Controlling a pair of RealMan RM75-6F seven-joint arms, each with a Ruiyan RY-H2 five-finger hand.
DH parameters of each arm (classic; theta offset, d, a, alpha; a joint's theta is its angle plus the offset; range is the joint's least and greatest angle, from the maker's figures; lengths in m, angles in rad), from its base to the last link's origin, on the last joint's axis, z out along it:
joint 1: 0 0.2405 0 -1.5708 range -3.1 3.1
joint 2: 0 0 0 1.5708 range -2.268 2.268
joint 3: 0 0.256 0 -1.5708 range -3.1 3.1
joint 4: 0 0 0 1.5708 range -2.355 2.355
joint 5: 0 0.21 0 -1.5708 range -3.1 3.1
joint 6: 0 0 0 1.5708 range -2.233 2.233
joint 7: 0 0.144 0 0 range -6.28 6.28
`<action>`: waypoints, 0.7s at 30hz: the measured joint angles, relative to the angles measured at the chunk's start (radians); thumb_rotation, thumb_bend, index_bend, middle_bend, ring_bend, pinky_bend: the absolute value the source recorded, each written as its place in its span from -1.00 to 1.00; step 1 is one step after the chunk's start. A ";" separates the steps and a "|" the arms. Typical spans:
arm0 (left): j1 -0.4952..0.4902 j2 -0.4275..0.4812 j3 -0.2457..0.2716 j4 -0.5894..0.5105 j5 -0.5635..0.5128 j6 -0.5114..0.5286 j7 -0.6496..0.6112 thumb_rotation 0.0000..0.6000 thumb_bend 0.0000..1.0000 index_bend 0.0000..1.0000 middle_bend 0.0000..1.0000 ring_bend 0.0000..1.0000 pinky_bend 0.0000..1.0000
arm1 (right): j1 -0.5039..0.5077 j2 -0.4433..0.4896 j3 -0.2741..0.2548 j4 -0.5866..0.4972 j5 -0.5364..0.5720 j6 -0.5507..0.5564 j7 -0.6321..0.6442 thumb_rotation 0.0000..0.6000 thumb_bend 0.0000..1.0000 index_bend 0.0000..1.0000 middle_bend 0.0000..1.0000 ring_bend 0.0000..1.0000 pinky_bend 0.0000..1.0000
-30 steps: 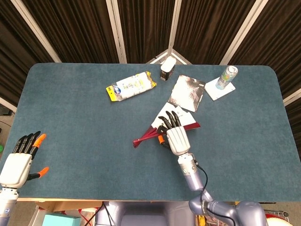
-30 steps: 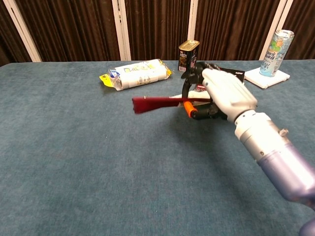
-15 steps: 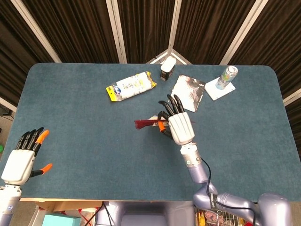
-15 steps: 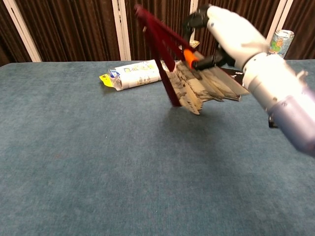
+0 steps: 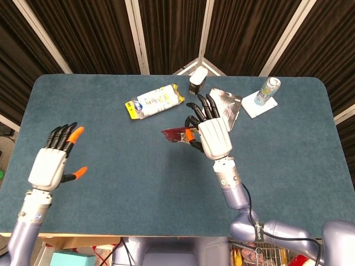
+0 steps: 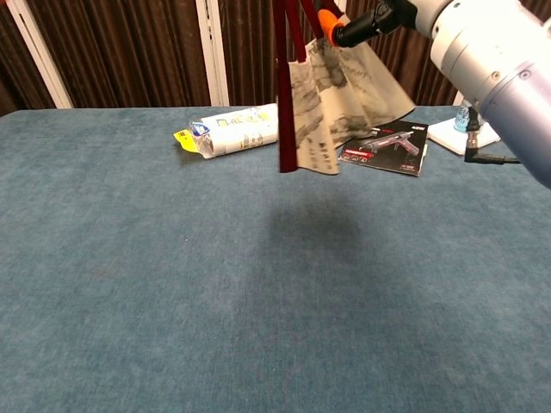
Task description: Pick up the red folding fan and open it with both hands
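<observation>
Fan (image 6: 331,103) held aloft by R hand (image 5: 213,138), partly open.

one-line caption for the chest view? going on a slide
Right hand lifts the red folding fan above the table, leaves hanging partly open, with a snack packet and booklet behind.

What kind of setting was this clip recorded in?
Probably an indoor lab or demo booth: a table covered in blue-grey felt, dark pleated curtains with white frame poles behind it, and staged props such as a drink can on a coaster.

Fan (image 6: 331,95) above table (image 6: 172,301), packet (image 6: 232,129) behind.
</observation>
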 measured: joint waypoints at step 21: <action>-0.237 -0.423 -0.141 0.104 -0.202 -0.036 0.247 1.00 -0.54 -0.49 -0.97 -1.00 -1.00 | 0.071 0.056 0.101 -0.129 0.187 -0.022 -0.221 1.00 0.39 0.55 -0.45 -0.86 -0.92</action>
